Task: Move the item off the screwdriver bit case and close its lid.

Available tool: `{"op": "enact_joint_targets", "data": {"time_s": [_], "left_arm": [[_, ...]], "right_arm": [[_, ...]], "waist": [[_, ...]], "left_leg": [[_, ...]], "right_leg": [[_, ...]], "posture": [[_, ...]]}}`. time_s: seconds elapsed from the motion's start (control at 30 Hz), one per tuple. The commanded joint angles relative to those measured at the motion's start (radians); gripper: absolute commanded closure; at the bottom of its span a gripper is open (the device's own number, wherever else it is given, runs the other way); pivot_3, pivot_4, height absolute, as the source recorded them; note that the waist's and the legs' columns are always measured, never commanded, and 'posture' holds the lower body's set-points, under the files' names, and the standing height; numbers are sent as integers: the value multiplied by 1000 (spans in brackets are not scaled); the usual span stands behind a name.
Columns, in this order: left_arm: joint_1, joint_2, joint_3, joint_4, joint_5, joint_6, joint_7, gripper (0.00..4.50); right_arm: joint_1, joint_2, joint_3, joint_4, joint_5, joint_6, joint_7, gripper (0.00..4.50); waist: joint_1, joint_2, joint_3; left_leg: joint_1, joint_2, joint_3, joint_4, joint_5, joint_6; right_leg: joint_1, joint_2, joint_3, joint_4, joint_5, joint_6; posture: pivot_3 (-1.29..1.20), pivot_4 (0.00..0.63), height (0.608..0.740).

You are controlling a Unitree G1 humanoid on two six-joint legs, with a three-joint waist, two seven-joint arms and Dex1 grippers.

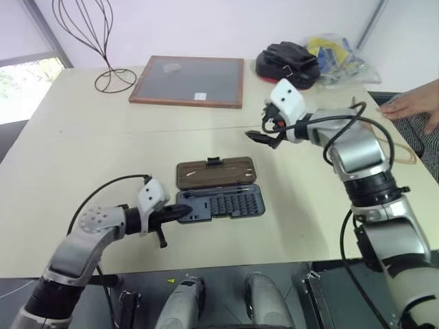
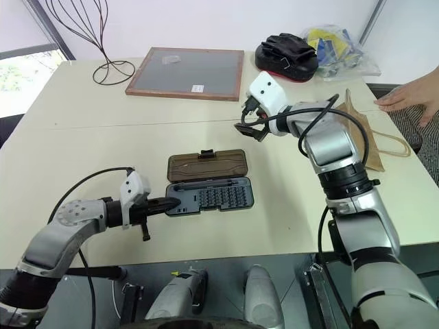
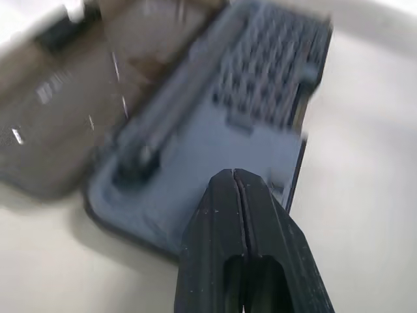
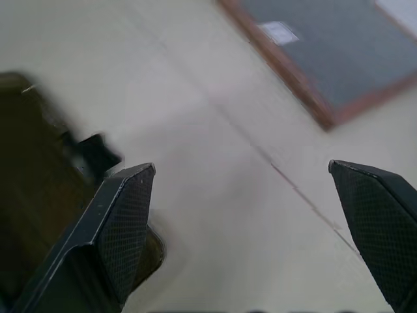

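Lid [image 2: 206, 166] lies open flat at twelve o'clock of the screwdriver bit case [image 2: 211, 196], long axis three-to-nine. Left gripper [image 2: 171, 203], pinched shut and empty, sits at the case's nine o'clock end, nearer. Right gripper [image 2: 248, 129], spread wide and empty, hovers beyond at one o'clock. Paper bag [image 2: 362, 134] lies clear at two o'clock.

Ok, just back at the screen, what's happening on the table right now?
The paper bag is already off the bit case and lies by the table's right edge. The case is open, its lid flat on the table. The left pincer, shut, is at the case's left end; the right pincer, open, hovers above the table beyond the lid.
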Motion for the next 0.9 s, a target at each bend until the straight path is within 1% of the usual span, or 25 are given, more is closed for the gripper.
{"op": "enact_joint_targets", "data": {"time_s": [0.03, 0.17, 0.23, 0.33, 0.47, 0.53, 0.7, 0.9], "left_arm": [[-4, -7, -16, 34, 31, -33, -4, 4500], [-4, -13, -24, 56, 44, -54, -5, 4500], [-4, -14, -24, 59, 46, -58, -4, 4500], [5, -16, -22, 53, 47, -60, 2, 4500], [33, -12, -14, 26, 47, -60, 15, 4500], [41, -11, -12, 17, 46, -57, 21, 4500], [61, -4, 2, 1, 46, -56, 30, 4500], [81, 1, 13, -13, 45, -58, 39, 4500]], "right_arm": [[-66, 18, 74, 86, -17, -92, 165, 48], [-117, 88, 112, 268, -44, -174, 239, 48], [-139, 120, 110, 345, -59, -204, 250, 48], [-185, 185, 101, 506, -86, -268, 239, 48], [-256, 262, 81, 792, -142, -392, 149, 48], [-276, 279, 70, 878, -163, -430, 122, 48], [-297, 306, 45, 991, -200, -494, 77, 48], [-290, 307, 32, 1034, -244, -527, 76, 48]], "waist": [[0, 0, 0], [2, 0, 0], [2, 0, 0], [2, 0, 0], [0, 0, 0], [2, 0, 0], [-1, 1, 0], [-1, 1, -1]], "left_leg": [[0, 0, 0, 0, 0, 0], [0, 0, -1, 0, 0, 0], [0, 0, -1, 0, 0, 0], [0, 0, -2, 0, 0, 0], [1, 0, -2, 0, 0, -1], [1, 0, -2, -1, 0, -1], [1, -1, -2, -1, 0, -1], [2, -1, -1, -1, 0, -1]], "right_leg": [[0, 0, 0, 0, 0, 0], [0, 0, 0, 0, 0, 0], [0, 0, 0, 0, 0, 0], [0, 0, 0, 0, 0, 0], [0, 0, 0, 1, 0, 0], [0, 0, 0, 1, 0, 0], [0, 0, 1, 1, 0, 0], [0, 1, 2, 2, 0, 0]], "posture": [[0, 150, 734], [0, 150, 734], [0, 150, 734], [0, 150, 734], [0, 150, 734], [0, 150, 734], [0, 150, 734], [0, 150, 734]]}}
